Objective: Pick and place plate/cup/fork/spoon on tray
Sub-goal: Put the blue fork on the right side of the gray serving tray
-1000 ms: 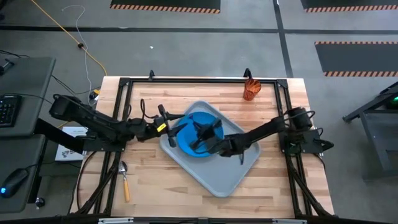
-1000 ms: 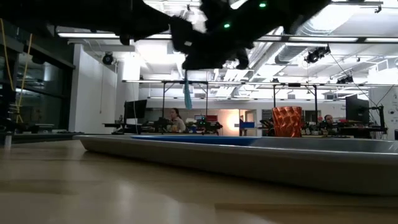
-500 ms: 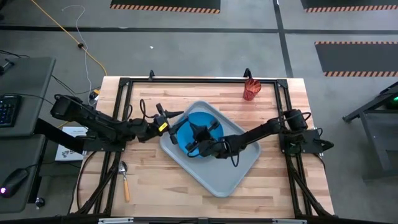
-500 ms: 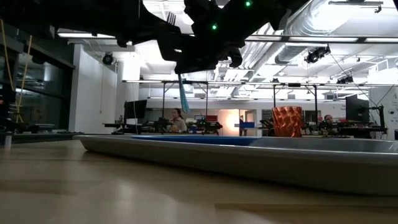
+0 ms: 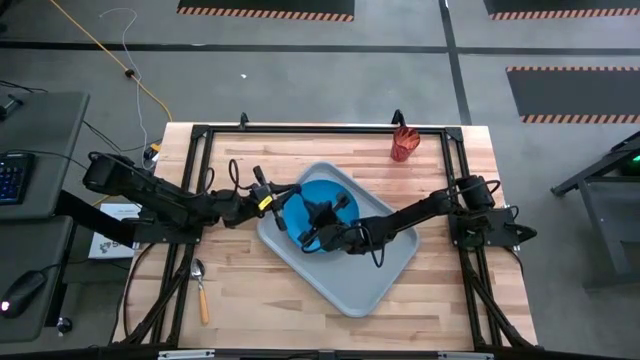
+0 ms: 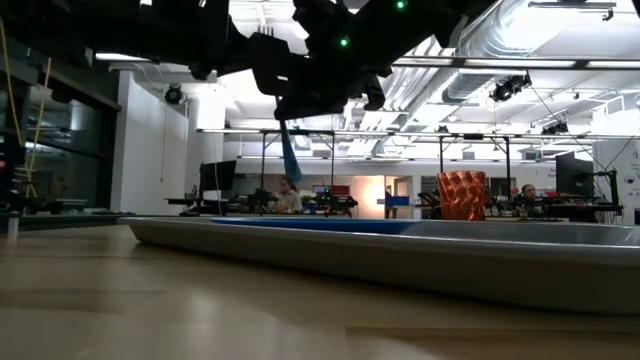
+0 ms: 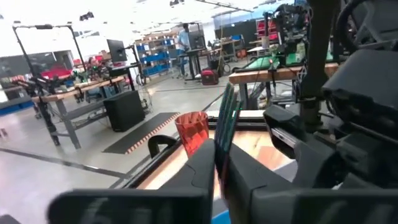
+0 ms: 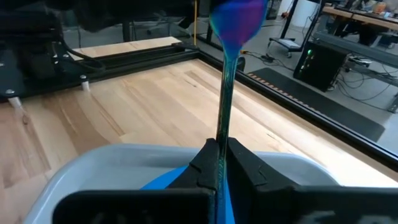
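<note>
Fork (image 8: 225,99) clamped upright in right claw (image 5: 312,236), hanging directly above plate (image 5: 335,192) on tray (image 5: 385,280). Left claw (image 5: 275,192) alongside, likewise clamped on fork.

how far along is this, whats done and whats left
Done: the plate lies on the tray.
In hand: the fork is held above the tray, and both the left gripper and the right gripper appear shut on it.
Left: the cup stands at the table's far edge and the spoon lies near its left front corner.
</note>
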